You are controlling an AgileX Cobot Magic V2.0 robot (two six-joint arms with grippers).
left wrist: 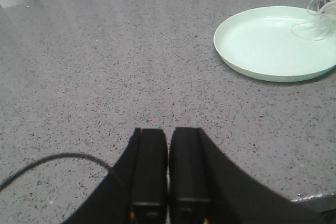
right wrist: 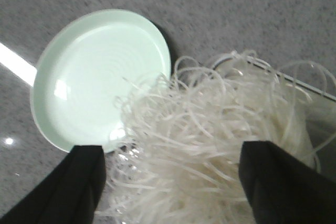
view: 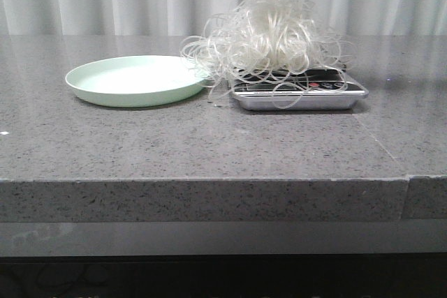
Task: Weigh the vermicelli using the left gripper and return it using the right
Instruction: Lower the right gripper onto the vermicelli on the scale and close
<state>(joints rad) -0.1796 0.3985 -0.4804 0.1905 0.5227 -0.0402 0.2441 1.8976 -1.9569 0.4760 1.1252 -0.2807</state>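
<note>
Your right hand (right wrist: 170,182) is hanging open over the vermicelli (view: 269,36); loose loops overhanging the scale (view: 300,93) risk snagging.

One vermicelli (view: 269,33) tangle, one plate (view: 133,80) (mint-green), one scale (view: 300,94).

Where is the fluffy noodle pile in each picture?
Front view: the noodles sit piled on the scale, right of the plate.
Left wrist view: only a few loops show, at the plate's edge.
Right wrist view: the noodles fill the space between the open right claw fingers.
Shared landmark: the green plate.
</note>
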